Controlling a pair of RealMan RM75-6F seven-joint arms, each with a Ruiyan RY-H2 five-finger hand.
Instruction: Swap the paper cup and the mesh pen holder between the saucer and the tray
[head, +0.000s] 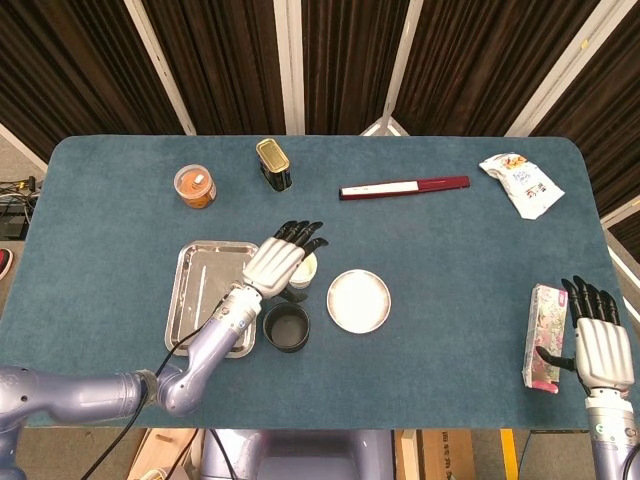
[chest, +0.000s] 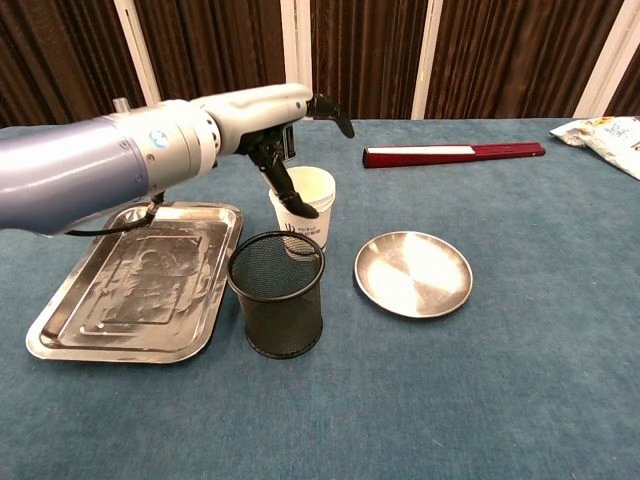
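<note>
**Robot hand reaches over paper cup mid-swap**

On the blue-felt worktop (head: 450, 260), a rectangular steel tray (chest: 135, 280) lies toward the left front edge, a round steel saucer (chest: 413, 272) nearer the middle. Between them stand a black mesh pen holder (chest: 278, 305) and a white paper cup (chest: 305, 205), neither on tray nor saucer. The left robot hand (head: 278, 262) hovers over the cup, fingers spread, holding nothing; the right robot hand (head: 600, 345) rests released by the right edge. The cup looks light and crushable, so a gentle grasp around its wall seems wise.
</note>
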